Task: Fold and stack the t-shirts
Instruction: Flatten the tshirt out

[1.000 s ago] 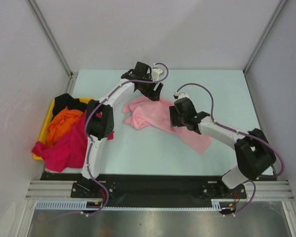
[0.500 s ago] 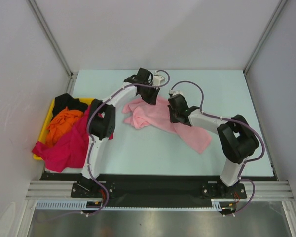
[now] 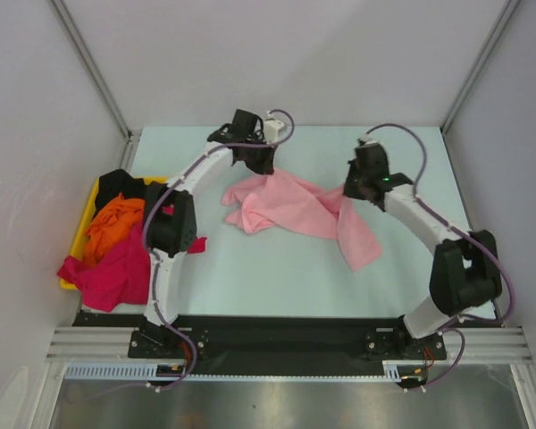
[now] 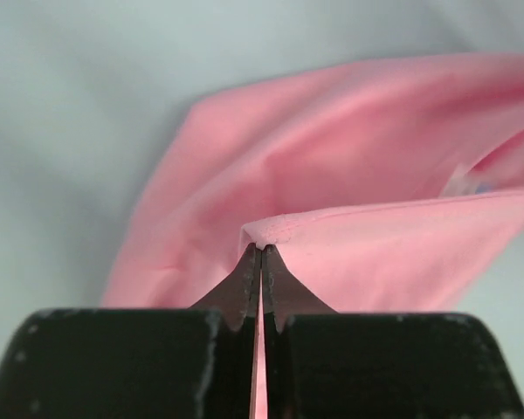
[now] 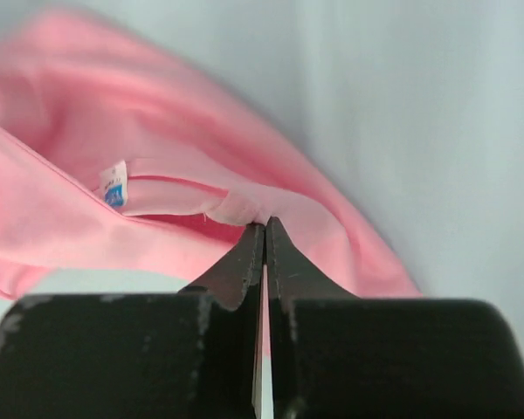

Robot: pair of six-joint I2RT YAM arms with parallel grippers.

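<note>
Now left jaws and right jaws each clamp an edge of the light pink t-shirt (image 3: 295, 210) spread between them.

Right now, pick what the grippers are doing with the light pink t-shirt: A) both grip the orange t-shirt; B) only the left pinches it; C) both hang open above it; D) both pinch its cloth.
D: in the wrist views the left gripper and the right gripper each show shut fingertips clamping a fold of the light pink t-shirt.
</note>
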